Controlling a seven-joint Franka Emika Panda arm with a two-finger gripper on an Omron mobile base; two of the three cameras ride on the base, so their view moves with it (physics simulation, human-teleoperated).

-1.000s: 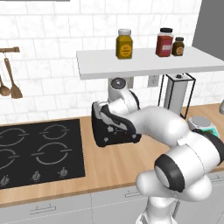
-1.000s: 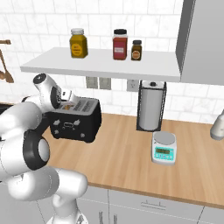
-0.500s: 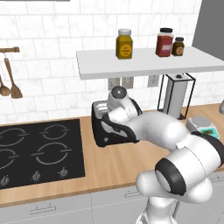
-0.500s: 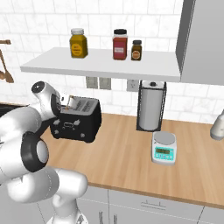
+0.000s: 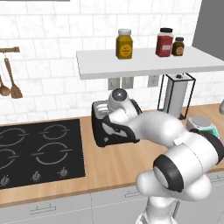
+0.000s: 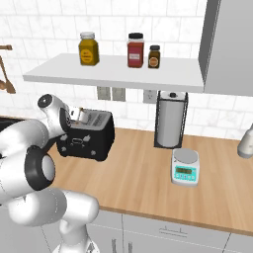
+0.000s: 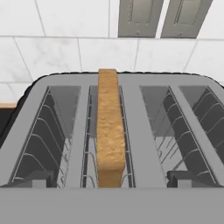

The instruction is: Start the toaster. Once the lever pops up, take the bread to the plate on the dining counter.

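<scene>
since a second ago the hand is sitting slightly lower over the toaster [image 5: 114, 129], with the wrist covering part of its top in the left base view. from this side the black toaster is standing on the wood worktop [image 5: 113, 168] against the white tiles, just right of the black hob [image 5: 37, 151]. three jars [image 5: 124, 43] are sitting on the white shelf [image 5: 144, 61] above, and a paper towel holder [image 5: 176, 94] is standing to the right with a small kitchen scale [image 5: 202, 125] near it.

in the right base view the arm is reaching in from the left, its wrist hanging beside the toaster [image 6: 89, 136], and the top corner of the bread [image 6: 81, 112] is poking up from the slots. the kitchen scale [image 6: 185, 167] is lying well apart to the right.

in the hand view the camera is looking down along the grey slots, and the bread [image 7: 109, 129] is standing upright on edge in the second slot from the left. the gripper [image 7: 109, 180] is hovering right above it, claw released, its dark fingertips [image 7: 33, 180] spread wide on either side of the slice without touching it.
</scene>
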